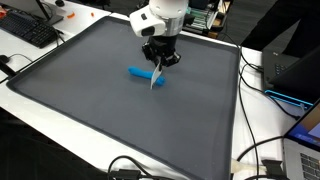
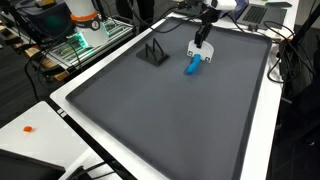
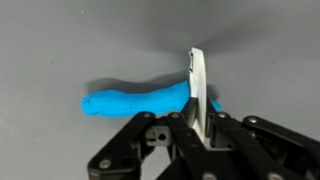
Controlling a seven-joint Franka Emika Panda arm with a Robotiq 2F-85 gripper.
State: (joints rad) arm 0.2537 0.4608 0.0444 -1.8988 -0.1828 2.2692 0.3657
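My gripper (image 3: 197, 118) is shut on a thin white flat tool, like a plastic knife or spatula (image 3: 197, 80), held edge-on and pointing down. Its tip rests on or just over a blue roll of putty-like stuff (image 3: 135, 102) lying on the dark grey mat (image 3: 70, 40). In both exterior views the gripper (image 1: 158, 62) (image 2: 200, 45) hangs over the far part of the mat, with the white tool (image 1: 156, 78) reaching down to the blue roll (image 1: 140, 72) (image 2: 190, 67). The roll's right end shows past the tool.
The grey mat (image 1: 90, 110) has a dark raised border (image 1: 40, 105). A small black stand (image 2: 153, 52) sits on the mat near the roll. A keyboard (image 1: 28, 30), cables (image 1: 262, 150) and laptops (image 1: 290, 70) lie around the mat's edges.
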